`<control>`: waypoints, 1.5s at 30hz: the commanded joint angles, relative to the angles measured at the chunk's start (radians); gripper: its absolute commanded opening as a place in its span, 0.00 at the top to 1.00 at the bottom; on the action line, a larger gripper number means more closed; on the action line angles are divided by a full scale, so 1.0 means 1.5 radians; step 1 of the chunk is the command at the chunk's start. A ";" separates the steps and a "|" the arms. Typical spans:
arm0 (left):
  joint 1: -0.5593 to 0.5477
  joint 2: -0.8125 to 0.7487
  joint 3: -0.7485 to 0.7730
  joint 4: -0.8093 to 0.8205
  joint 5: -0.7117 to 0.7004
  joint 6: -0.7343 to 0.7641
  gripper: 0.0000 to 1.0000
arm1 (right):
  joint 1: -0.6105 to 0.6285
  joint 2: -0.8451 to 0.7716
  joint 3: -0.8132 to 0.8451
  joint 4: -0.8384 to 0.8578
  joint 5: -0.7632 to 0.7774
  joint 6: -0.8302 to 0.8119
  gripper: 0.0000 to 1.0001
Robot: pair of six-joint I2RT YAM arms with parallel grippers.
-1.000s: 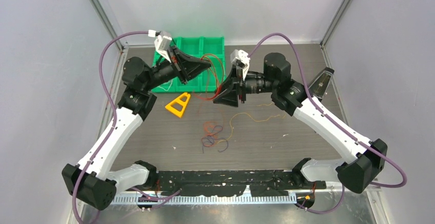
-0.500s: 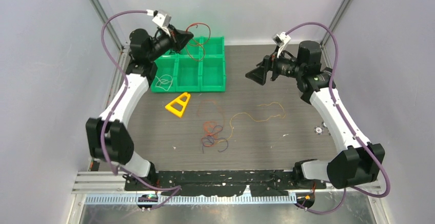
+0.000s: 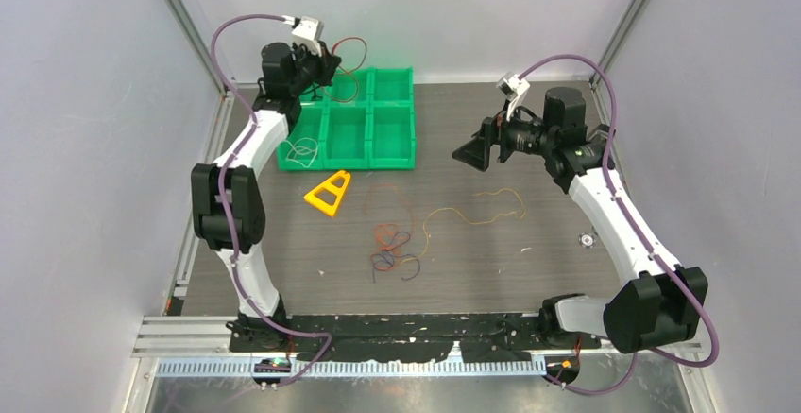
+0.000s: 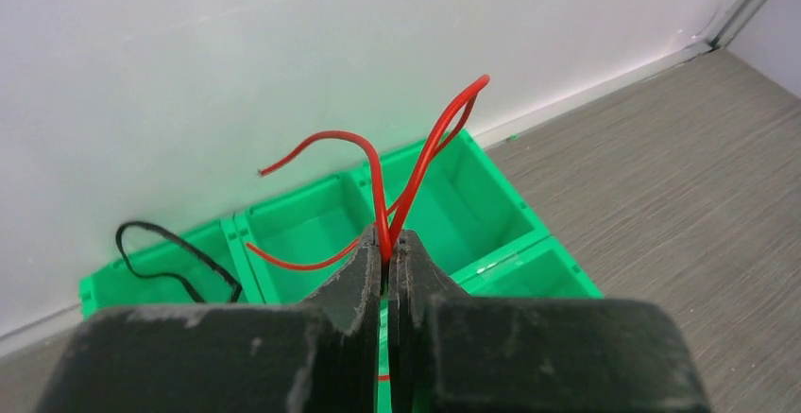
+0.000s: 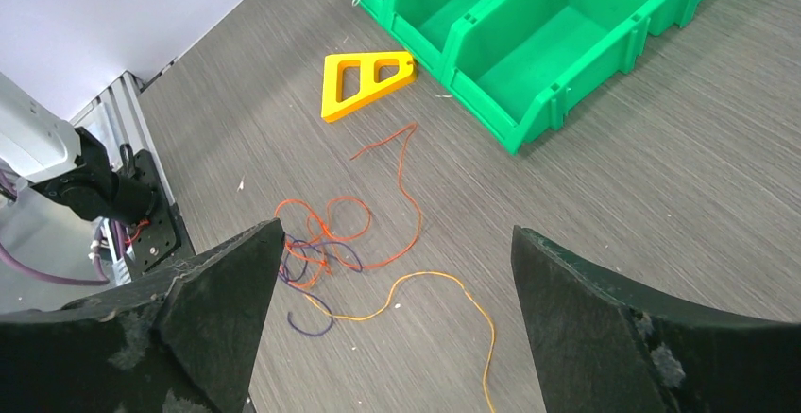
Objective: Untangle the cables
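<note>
My left gripper [image 3: 328, 65] [image 4: 387, 241] is held over the back-left of the green bins [image 3: 413, 122], shut on a red cable [image 3: 355, 54] [image 4: 376, 172] whose ends curl up past the fingertips. A tangle of orange and purple cables [image 3: 388, 246] [image 5: 316, 243] lies mid-table. A yellow cable [image 3: 474, 211] [image 5: 430, 285] trails from it to the right. My right gripper [image 3: 469, 153] [image 5: 397, 233] hovers above the table right of the bins, open and empty. A white cable [image 3: 302, 153] sits in the front-left bin and a black cable [image 4: 175, 243] in a back bin.
A yellow triangular piece [image 3: 329, 193] [image 5: 364, 77] lies just in front of the bins. A small metal part [image 3: 587, 239] rests near the right edge. The enclosure's walls stand close behind the bins and along both sides.
My right gripper has opened, let go of the red cable and drawn back to the right. The left arm has swung back-left, carrying the red cable over the back bins.
</note>
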 commanded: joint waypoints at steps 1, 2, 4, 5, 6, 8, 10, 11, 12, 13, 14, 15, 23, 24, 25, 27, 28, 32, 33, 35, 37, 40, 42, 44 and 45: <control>-0.002 -0.037 -0.043 0.056 -0.024 0.007 1.00 | -0.006 -0.012 -0.003 0.000 -0.011 -0.026 0.03; -0.004 -0.055 -0.069 0.067 -0.015 -0.003 1.00 | -0.006 -0.013 -0.004 -0.001 -0.013 -0.026 0.04; -0.004 -0.089 -0.102 0.056 0.008 -0.045 1.00 | -0.007 -0.013 -0.006 -0.004 -0.017 -0.026 0.03; -0.004 -0.106 -0.115 0.044 0.016 -0.067 1.00 | -0.007 -0.013 -0.006 -0.004 -0.019 -0.025 0.03; -0.004 -0.133 -0.129 0.029 0.024 -0.089 1.00 | -0.007 -0.013 -0.007 -0.005 -0.022 -0.025 0.03; -0.005 -0.173 -0.140 -0.044 0.030 -0.120 1.00 | -0.008 -0.016 -0.008 -0.008 -0.024 -0.023 0.03; -0.004 -0.209 -0.129 -0.157 0.020 -0.155 1.00 | -0.008 -0.019 -0.009 -0.011 -0.025 -0.024 0.03; -0.005 -0.227 -0.121 -0.222 0.020 -0.163 1.00 | -0.008 -0.021 -0.010 -0.011 -0.027 -0.024 0.03; -0.005 -0.244 -0.117 -0.278 0.020 -0.169 1.00 | -0.008 -0.024 -0.012 -0.011 -0.028 -0.024 0.03; -0.005 -0.261 -0.115 -0.316 0.019 -0.178 1.00 | -0.007 -0.024 -0.014 -0.011 -0.031 -0.024 0.03; -0.005 -0.277 -0.115 -0.352 0.011 -0.198 1.00 | -0.008 -0.025 -0.017 -0.011 -0.033 -0.022 0.03; -0.008 -0.293 -0.114 -0.386 -0.025 -0.217 1.00 | -0.008 -0.024 -0.019 -0.010 -0.034 -0.019 0.03; -0.025 -0.262 -0.018 -0.677 -0.079 -0.317 1.00 | -0.008 -0.020 -0.033 0.002 -0.043 -0.008 0.03; -0.025 -0.247 -0.005 -0.700 -0.071 -0.328 1.00 | -0.008 -0.021 -0.033 0.002 -0.042 -0.008 0.03; -0.025 -0.224 0.009 -0.724 -0.060 -0.337 1.00 | -0.007 -0.022 -0.033 0.002 -0.042 -0.008 0.03; -0.025 -0.197 0.030 -0.758 -0.060 -0.355 1.00 | -0.008 -0.024 -0.034 -0.002 -0.039 -0.008 0.03; -0.026 -0.184 0.041 -0.772 -0.068 -0.362 1.00 | -0.008 -0.025 -0.034 -0.004 -0.039 -0.008 0.03; -0.025 -0.120 0.091 -0.793 -0.082 -0.377 1.00 | -0.008 -0.024 -0.037 -0.010 -0.035 -0.008 0.03; -0.025 -0.098 0.109 -0.797 -0.072 -0.380 1.00 | -0.007 -0.022 -0.039 -0.011 -0.034 -0.008 0.03; -0.025 -0.052 0.149 -0.804 -0.065 -0.386 1.00 | -0.008 -0.018 -0.039 -0.011 -0.032 -0.008 0.04; -0.026 -0.010 0.183 -0.794 -0.063 -0.390 1.00 | -0.008 -0.013 -0.037 -0.012 -0.030 -0.008 0.04; -0.027 0.048 0.232 -0.790 -0.065 -0.390 1.00 | -0.008 -0.008 -0.033 -0.016 -0.029 -0.008 0.03; -0.027 0.089 0.264 -0.785 -0.068 -0.376 1.00 | -0.008 -0.006 -0.033 -0.018 -0.027 -0.008 0.03; -0.026 0.125 0.301 -0.784 -0.070 -0.362 1.00 | -0.008 -0.004 -0.033 -0.022 -0.026 -0.010 0.03; -0.025 0.141 0.321 -0.779 -0.066 -0.353 1.00 | -0.008 -0.003 -0.032 -0.023 -0.026 -0.010 0.03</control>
